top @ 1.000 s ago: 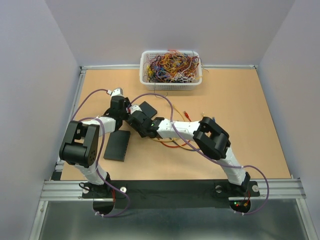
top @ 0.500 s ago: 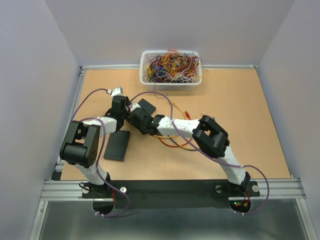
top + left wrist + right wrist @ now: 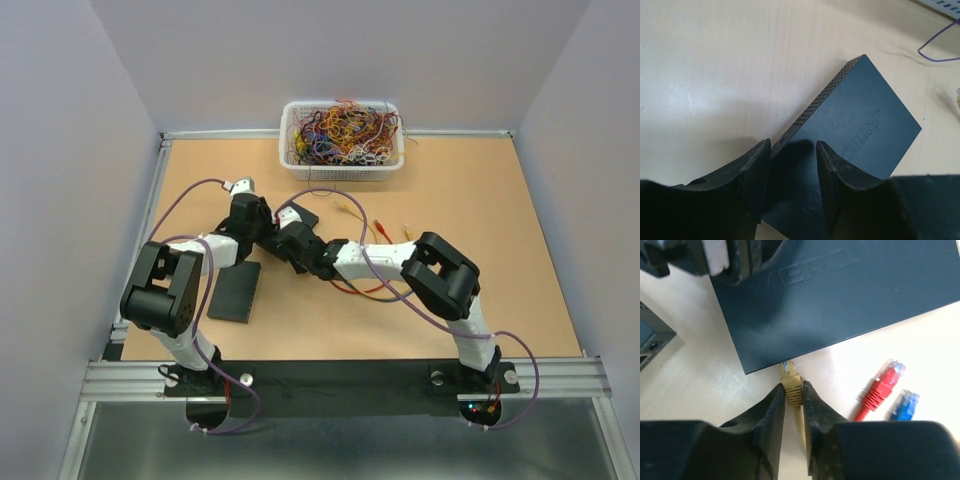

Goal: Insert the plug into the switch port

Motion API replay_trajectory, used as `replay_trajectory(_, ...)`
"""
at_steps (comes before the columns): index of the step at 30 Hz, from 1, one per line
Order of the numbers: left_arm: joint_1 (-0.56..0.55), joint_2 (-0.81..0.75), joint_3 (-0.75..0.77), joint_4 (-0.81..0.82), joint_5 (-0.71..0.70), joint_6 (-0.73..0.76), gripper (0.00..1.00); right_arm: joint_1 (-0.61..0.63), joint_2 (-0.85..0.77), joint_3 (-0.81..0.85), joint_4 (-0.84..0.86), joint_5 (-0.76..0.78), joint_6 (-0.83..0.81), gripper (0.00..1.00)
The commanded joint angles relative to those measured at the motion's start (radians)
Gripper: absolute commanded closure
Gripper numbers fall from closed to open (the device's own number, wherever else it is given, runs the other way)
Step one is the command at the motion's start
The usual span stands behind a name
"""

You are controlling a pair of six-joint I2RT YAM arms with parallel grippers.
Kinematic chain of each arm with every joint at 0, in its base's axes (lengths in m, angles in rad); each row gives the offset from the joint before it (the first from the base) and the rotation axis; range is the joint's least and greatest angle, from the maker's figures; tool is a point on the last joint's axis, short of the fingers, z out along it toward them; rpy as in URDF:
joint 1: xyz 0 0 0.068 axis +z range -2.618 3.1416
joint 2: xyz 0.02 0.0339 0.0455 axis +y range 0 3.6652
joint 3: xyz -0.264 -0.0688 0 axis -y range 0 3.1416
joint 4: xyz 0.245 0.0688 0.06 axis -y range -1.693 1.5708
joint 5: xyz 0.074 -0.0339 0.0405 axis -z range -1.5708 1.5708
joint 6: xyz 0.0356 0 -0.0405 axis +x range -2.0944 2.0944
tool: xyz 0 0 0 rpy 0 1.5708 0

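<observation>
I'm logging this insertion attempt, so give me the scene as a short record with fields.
switch: dark box lettered MERCURY, flat on the table
left gripper: jaws straddling the switch's corner edge
right gripper: shut on the yellow plug
plug position: tip at the switch's near edge, whether seated cannot be told
loose plugs: red plug and blue plug lying beside the switch
basket of cables: at the far edge
</observation>
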Motion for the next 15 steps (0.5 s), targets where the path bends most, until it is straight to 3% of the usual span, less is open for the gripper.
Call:
replay_trajectory(1, -0.042, -0.005, -0.004, -0.173, 0.113, -0.021, 0.47, -0.027, -0.109, -0.027, 0.192, 0.031, 0.051, 0.69)
replay_trajectory(5, -0.036, -0.001, 0.031, -0.197, 0.090, -0.012, 0.46, -0.026, -0.177, -0.091, 0.192, 0.000, 0.047, 0.46)
replay_trajectory(8, -0.029, 0.011, 0.069, -0.228, 0.075, -0.001, 0.45, -0.023, -0.229, -0.124, 0.192, -0.015, 0.047, 0.38)
replay_trajectory(15, -0.013, 0.004, 0.117, -0.283, 0.029, 0.014, 0.45, -0.014, -0.372, -0.239, 0.192, 0.021, 0.067, 0.35)
